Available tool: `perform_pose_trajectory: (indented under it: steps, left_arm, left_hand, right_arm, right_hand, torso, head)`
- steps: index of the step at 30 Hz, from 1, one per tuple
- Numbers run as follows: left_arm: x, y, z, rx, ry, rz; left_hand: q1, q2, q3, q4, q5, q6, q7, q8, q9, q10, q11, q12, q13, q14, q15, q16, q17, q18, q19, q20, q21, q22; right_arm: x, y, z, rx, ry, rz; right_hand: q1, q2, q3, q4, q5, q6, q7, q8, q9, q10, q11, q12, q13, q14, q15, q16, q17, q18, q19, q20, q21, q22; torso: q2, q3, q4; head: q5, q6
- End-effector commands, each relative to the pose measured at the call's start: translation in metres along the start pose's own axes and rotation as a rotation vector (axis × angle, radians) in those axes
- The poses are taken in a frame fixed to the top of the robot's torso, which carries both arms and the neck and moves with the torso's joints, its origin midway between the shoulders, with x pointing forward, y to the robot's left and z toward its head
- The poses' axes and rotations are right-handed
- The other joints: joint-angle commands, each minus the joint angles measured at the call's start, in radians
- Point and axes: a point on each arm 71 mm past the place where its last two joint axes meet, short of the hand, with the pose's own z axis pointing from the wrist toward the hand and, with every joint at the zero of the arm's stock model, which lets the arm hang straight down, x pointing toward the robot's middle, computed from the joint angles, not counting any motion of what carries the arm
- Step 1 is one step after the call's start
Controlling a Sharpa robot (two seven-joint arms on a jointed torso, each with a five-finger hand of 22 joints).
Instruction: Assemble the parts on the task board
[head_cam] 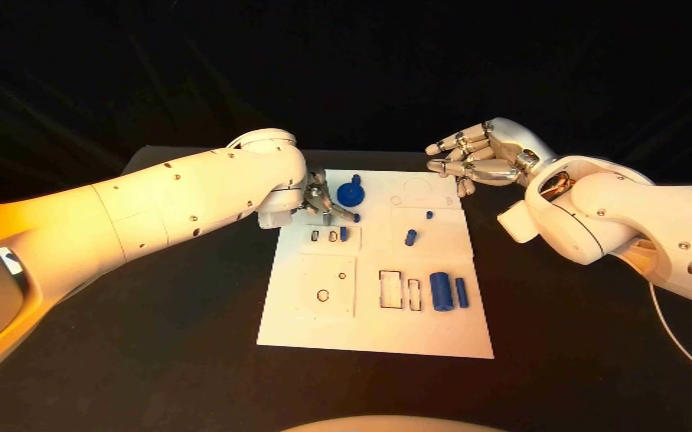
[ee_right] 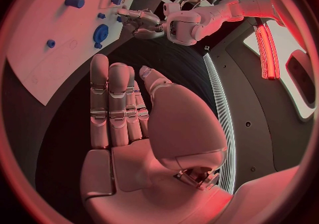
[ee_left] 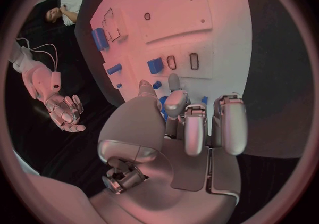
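The white task board [head_cam: 306,304] lies mid-table with several blue parts on it. My left hand [head_cam: 325,202] reaches over its far left part, beside a round blue gear-like part [head_cam: 352,192]. A small blue part [ee_left: 162,107] sits just beyond its fingertips. A blue cylinder [head_cam: 440,292] and a blue bar [head_cam: 462,292] lie at the board's near right, next to empty slots. Two small pieces [head_cam: 411,237] [head_cam: 343,234] lie mid-board. My right hand [head_cam: 483,157] hovers off the far right corner, fingers partly curled, holding nothing.
The board [ee_left: 179,0] shows empty outlined recesses [head_cam: 391,289] and a small hole [head_cam: 322,296] in its near half. Black table [head_cam: 173,352] surrounds the board on all sides. My right forearm [head_cam: 606,217] hangs over the table to the right of the board.
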Motion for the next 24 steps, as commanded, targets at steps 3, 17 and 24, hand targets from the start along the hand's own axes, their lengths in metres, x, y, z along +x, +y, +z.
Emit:
perform_pose_trajectory:
  steps: [3,17,24]
  left_arm:
    - [0.003,-0.004,0.000,-0.011,0.040,0.050]
    - [0.008,-0.015,0.002,0.017,0.080,0.031]
    - [0.009,-0.017,0.003,0.022,0.094,0.034]
  left_hand:
    - [-0.010,0.000,-0.005,0.000,-0.004,-0.010,-0.001,0.006,0.003,0.000,0.001,-0.004,-0.001,0.105,-0.005,0.002,0.263,-0.008,0.009,-0.004,0.001,0.060]
    - [-0.005,0.008,-0.002,-0.002,-0.004,-0.017,0.000,0.008,0.011,-0.002,0.002,-0.005,-0.001,0.105,-0.004,0.002,0.263,-0.008,0.009,-0.003,0.001,0.060]
    - [0.008,0.013,0.003,-0.006,-0.002,-0.023,0.001,0.011,0.020,-0.003,0.004,-0.005,-0.001,0.105,-0.002,0.002,0.263,-0.008,0.009,-0.002,0.000,0.059]
  right_arm:
    - [0.002,0.000,0.001,0.003,0.018,-0.009]
    - [0.005,-0.001,0.004,0.012,0.030,-0.010]
    - [0.007,-0.001,0.006,0.014,0.038,-0.009]
  right_hand:
    - [0.000,-0.011,0.006,0.001,0.006,-0.007,0.002,-0.004,-0.001,0.004,0.000,-0.005,-0.002,0.004,0.000,-0.004,-0.001,0.006,0.006,0.000,-0.005,-0.002]
    - [-0.005,-0.012,0.008,0.002,0.012,-0.009,0.002,-0.005,-0.001,0.005,0.001,-0.006,-0.006,0.004,0.001,-0.010,-0.003,0.006,0.007,0.000,-0.008,-0.004]
    - [-0.006,-0.013,0.008,0.003,0.012,-0.009,0.002,-0.005,-0.001,0.005,0.001,-0.006,-0.006,0.004,0.001,-0.011,-0.003,0.006,0.007,0.000,-0.008,-0.004]
  torso:
    - [-0.001,0.0005,0.0003]
    - [-0.001,0.0013,0.0016]
    - [0.000,0.0018,0.0003]
  head:
    - [0.000,-0.004]
    - [0.003,-0.011]
    - [0.005,-0.012]
